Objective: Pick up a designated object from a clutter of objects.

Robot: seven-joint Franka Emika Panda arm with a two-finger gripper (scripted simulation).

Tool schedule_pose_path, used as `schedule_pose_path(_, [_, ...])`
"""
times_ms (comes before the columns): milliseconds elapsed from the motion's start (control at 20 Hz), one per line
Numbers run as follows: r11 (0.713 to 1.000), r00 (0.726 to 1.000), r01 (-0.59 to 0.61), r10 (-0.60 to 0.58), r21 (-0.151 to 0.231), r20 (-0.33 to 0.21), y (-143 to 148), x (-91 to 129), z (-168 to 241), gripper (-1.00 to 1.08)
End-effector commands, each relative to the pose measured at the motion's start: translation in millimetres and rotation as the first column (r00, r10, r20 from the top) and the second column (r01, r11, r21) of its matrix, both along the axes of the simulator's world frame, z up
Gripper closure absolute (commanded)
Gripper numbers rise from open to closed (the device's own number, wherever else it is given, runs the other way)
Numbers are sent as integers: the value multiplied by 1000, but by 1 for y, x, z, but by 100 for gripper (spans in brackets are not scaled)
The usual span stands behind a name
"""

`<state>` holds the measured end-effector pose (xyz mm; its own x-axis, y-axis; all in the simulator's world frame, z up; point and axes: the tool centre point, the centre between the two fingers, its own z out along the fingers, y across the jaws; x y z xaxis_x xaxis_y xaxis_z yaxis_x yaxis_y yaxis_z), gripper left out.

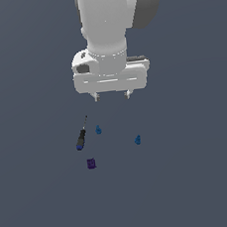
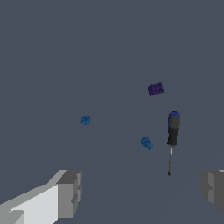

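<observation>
The tiny dark purple block (image 1: 91, 163) sits on the grey floor, nearest the front of the exterior view; it also shows in the wrist view (image 2: 155, 89). The black-and-blue-handled screwdriver (image 1: 81, 135) (image 2: 172, 135) lies just behind it. Two small blue drop-shaped pieces (image 1: 98, 130) (image 1: 137, 140) lie beside the screwdriver; in the wrist view they are apart (image 2: 146, 143) (image 2: 85, 120). My gripper (image 1: 112, 96) hangs high above the clutter, open and empty, with its fingers (image 2: 69, 193) wide apart.
The floor is a plain dark grey surface with no edges, walls or other objects in view.
</observation>
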<state>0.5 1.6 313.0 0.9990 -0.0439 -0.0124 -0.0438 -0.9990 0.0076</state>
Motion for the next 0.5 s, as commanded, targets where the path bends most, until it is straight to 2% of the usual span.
schedule_pose_path(0, [1000,1000,0,0,0,0,0,0,0,-92])
schedule_pose_path(450, [997,996,-74,73,-17,-49,24,-10,-14,-92])
